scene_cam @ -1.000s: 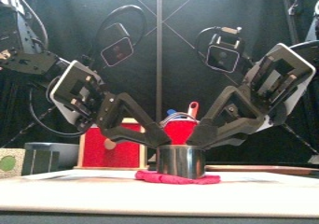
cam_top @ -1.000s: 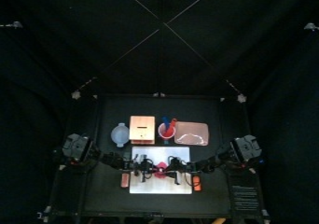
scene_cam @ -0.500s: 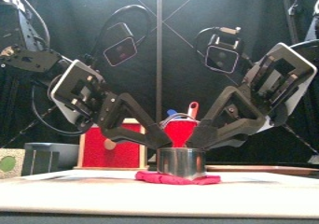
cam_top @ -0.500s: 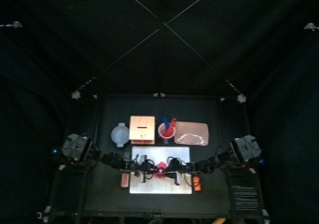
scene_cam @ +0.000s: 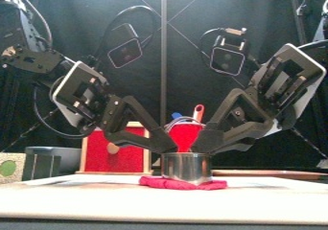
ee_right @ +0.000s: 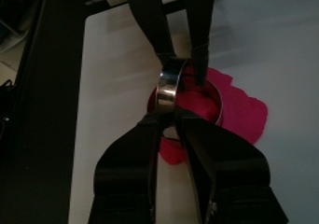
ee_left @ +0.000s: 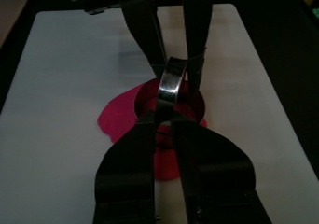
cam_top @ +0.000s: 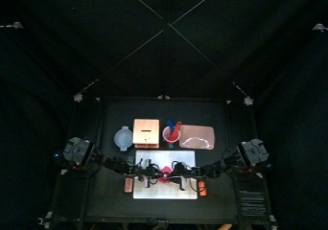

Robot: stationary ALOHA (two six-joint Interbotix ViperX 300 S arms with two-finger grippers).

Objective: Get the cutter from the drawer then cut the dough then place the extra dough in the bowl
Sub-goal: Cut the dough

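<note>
The round metal cutter (scene_cam: pixel 187 165) stands upright on the flat red dough (scene_cam: pixel 183 183), near the middle of the white cutting board (ee_left: pixel 62 78) at the near side of the tabletop. Both arms meet over it. The left gripper (ee_left: pixel 171 102) comes in from the left and the right gripper (ee_right: pixel 173 106) from the right, and each one's jaws look closed on the cutter's upper rim from opposite sides. The step in hand appears to be the cut itself. To do it well, the two arms should push straight down together with equal force, keeping the rim level so the edge bites through all the way round. A tilt would likely leave one side uncut, and a sideways drag could slide the soft dough across the smooth board. A small twist at the bottom may help free the outer ring, which then goes to the blue-grey bowl (cam_top: pixel 123 136), well apart at the far left beside the wooden box (cam_top: pixel 145 130). No brand, label or legible writing shows on the cutter, board, box or bowl.
</note>
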